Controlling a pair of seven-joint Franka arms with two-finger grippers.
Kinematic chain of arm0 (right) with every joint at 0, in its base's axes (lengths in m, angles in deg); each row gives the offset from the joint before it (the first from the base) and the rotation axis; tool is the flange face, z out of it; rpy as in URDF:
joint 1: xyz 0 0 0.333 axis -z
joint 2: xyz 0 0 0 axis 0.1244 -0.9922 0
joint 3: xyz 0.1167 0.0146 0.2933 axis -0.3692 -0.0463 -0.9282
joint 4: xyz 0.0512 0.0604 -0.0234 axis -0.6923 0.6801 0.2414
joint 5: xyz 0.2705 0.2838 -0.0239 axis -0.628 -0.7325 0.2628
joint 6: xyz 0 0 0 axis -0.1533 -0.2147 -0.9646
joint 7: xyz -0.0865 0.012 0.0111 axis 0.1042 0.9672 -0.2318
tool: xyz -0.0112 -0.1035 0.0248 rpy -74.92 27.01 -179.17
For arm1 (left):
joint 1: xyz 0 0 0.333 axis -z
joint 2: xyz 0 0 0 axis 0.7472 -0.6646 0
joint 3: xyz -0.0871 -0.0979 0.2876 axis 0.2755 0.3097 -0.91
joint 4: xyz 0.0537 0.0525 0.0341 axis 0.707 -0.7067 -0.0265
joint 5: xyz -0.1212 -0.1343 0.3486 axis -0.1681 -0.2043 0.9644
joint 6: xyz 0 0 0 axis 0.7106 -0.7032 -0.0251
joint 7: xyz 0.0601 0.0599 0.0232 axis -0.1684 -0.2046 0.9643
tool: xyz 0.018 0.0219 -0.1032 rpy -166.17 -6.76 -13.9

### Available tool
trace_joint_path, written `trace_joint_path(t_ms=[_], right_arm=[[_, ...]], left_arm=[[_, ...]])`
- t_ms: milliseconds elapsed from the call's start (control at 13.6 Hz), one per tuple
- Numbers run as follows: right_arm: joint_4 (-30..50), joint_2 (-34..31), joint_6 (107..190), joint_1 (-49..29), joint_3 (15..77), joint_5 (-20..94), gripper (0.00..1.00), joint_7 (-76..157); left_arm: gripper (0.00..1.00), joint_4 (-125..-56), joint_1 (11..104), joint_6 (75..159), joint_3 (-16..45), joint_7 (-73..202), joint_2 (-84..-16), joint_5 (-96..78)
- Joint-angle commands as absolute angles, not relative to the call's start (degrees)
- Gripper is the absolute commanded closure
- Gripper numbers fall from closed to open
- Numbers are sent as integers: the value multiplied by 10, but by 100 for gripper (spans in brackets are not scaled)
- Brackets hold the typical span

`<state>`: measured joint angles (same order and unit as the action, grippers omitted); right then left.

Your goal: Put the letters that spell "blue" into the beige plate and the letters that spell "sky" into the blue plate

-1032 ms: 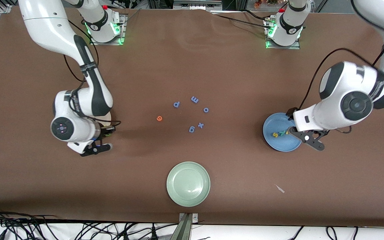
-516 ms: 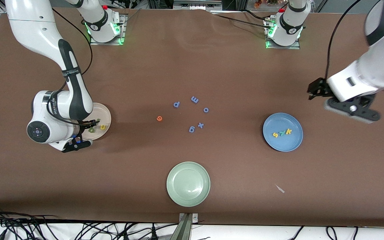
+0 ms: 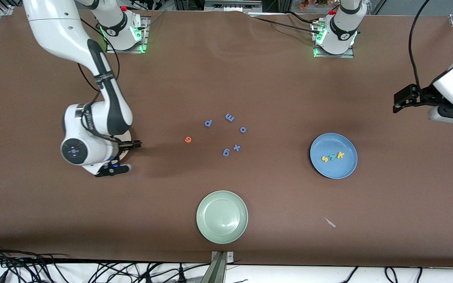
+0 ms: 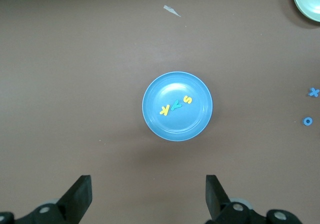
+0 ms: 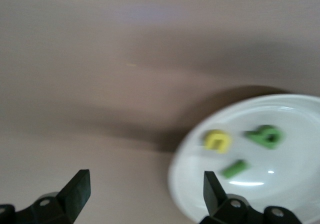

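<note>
The right end effector [image 3: 118, 157], jaws spread and empty, is moving quickly away from the beige plate [image 5: 300, 109], having just released a letter: yellow u [image 5: 217, 140], green b [image 5: 265, 136] and green l [image 5: 234, 168] are lying inside. The orange e [image 3: 188, 139] is remaining on the surface near the five blue letters [image 3: 226, 133]. The left end effector [image 3: 427, 104], spread and empty, is withdrawing from the blue plate [image 3: 333, 171], where s, y, k [image 3: 332, 157] are lying. The right arm is hiding the beige plate's contents from the front view; only the right wrist view is showing them
</note>
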<state>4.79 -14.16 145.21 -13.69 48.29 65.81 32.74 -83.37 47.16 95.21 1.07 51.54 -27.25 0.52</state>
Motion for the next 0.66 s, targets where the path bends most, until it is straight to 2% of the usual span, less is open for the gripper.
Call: trace_joint_path(t_ms=[0,221,590], right_arm=[[59,-124,1490,-140,435,651,0,213],[63,-128,1534,-188,423,652,0,98],[73,-143,1585,-247,423,651,0,-17]], left_arm=[[0,-957,486,1004,-1,538,-180,-9],[0,-939,480,971,-1,557,-188,-24],[0,-923,477,964,-2,561,-206,-26]])
